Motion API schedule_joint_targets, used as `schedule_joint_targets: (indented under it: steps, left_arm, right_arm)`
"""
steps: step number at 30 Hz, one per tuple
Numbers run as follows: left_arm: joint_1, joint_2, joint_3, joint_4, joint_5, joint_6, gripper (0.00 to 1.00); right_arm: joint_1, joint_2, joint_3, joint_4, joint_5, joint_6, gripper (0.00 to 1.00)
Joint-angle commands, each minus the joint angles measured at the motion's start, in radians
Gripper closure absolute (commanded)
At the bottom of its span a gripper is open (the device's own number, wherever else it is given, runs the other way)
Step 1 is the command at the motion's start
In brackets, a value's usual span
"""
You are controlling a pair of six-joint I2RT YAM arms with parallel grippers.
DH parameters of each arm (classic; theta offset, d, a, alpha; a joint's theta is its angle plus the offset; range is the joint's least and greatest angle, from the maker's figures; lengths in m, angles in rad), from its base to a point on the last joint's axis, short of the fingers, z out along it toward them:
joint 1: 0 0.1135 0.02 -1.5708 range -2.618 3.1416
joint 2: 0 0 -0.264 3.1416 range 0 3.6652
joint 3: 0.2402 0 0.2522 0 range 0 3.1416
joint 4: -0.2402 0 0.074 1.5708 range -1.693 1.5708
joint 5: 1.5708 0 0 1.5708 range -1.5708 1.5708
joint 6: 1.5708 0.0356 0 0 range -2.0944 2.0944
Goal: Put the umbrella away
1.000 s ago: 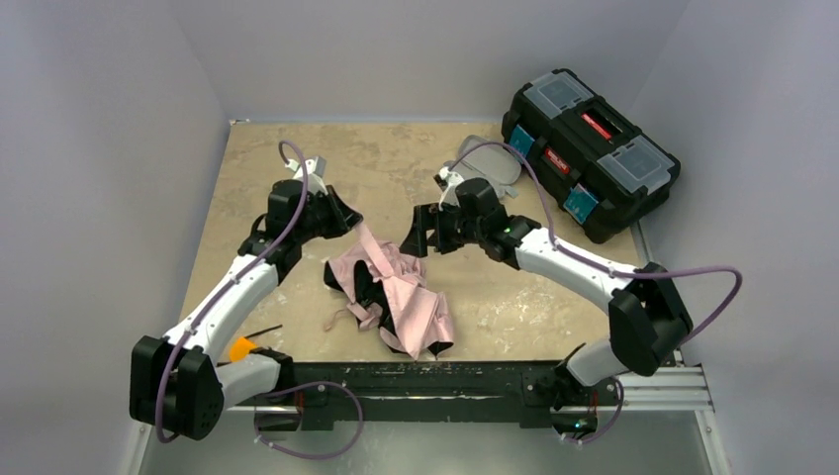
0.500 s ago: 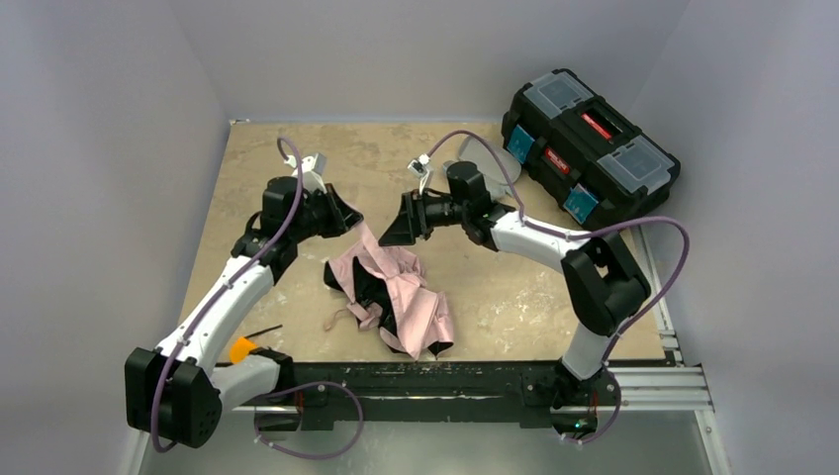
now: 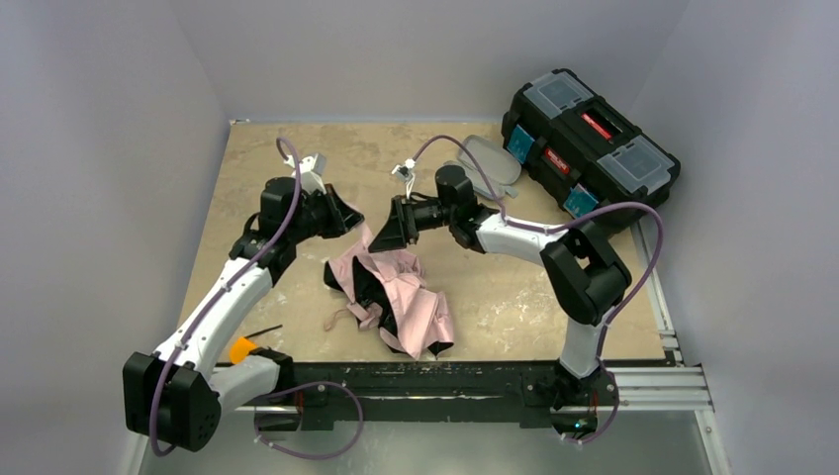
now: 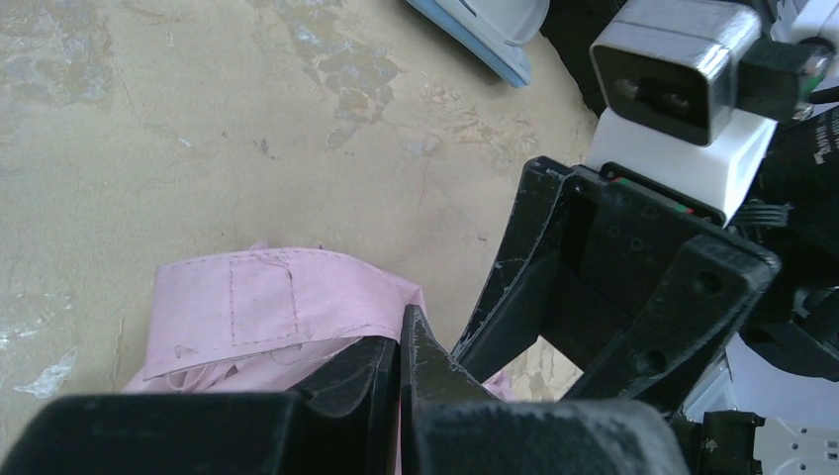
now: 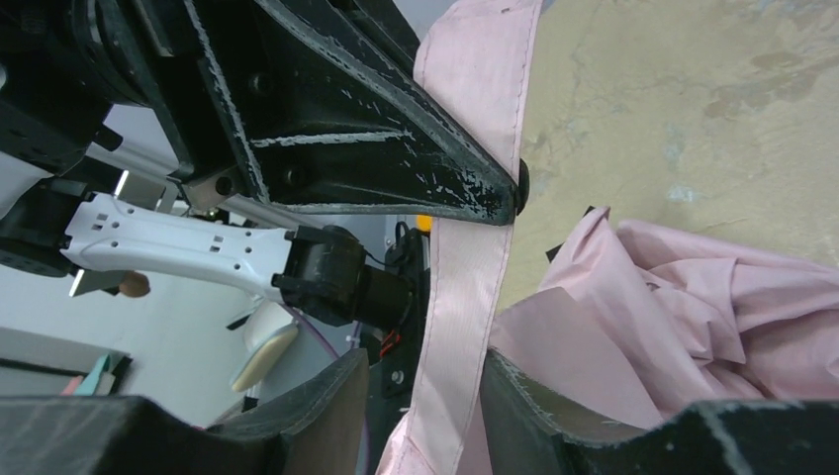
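Plainly you're early on: your left gripper (image 3: 349, 220) is clenched on the pink strap (image 5: 473, 119), and the umbrella (image 3: 401, 297) lies loose and crumpled on the table (image 3: 514, 292), centre-near. Your right gripper (image 5: 425, 381) brackets that strap, jaws apart; bundling and stowing remain.

black toolbox (image 3: 591, 153): far-right corner | grey case (image 3: 492, 161): just beside it
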Motion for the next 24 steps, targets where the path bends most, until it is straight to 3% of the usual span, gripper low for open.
schedule_joint_targets:
  steps: [1, 7, 10, 11, 12, 15, 16, 17, 21, 24]
  left_arm:
    - [0.006, -0.030, 0.043, 0.035, 0.021, 0.021, 1.00]
    - [0.006, -0.031, 0.040, 0.038, 0.023, 0.024, 1.00]
    - [0.005, -0.035, 0.034, 0.032, 0.021, 0.025, 1.00]
    - [0.006, -0.035, 0.033, 0.024, 0.017, 0.027, 0.99]
    - [0.005, -0.036, 0.033, 0.011, 0.010, 0.030, 0.89]
    - [-0.006, -0.039, 0.046, -0.102, -0.027, 0.034, 0.32]
    - [-0.029, -0.046, 0.050, -0.157, -0.066, 0.042, 0.18]
    - [-0.061, -0.053, 0.054, -0.223, -0.139, 0.050, 0.10]
    - [-0.200, -0.114, 0.017, -0.376, -0.353, 0.041, 0.01]
    - [-0.243, -0.187, -0.042, -0.400, -0.409, 0.007, 0.01]
  right_arm:
    - [0.009, 0.007, 0.032, 0.086, -0.044, 0.037, 0.57]
    - [0.009, 0.014, 0.024, 0.132, -0.054, 0.071, 0.79]
    - [0.009, 0.016, 0.013, 0.176, -0.058, 0.100, 1.00]
    - [0.009, 0.016, 0.010, 0.182, -0.058, 0.102, 1.00]
    - [0.009, 0.015, 0.008, 0.185, -0.057, 0.104, 1.00]
    - [0.008, 0.011, 0.001, 0.180, -0.053, 0.098, 1.00]
    - [0.009, 0.009, 0.001, 0.169, -0.049, 0.095, 1.00]
    - [0.007, 0.008, 0.002, 0.162, -0.040, 0.093, 1.00]
    - [-0.009, 0.007, 0.030, 0.032, 0.045, 0.023, 1.00]
    - [-0.023, 0.021, 0.067, -0.033, 0.094, -0.012, 1.00]
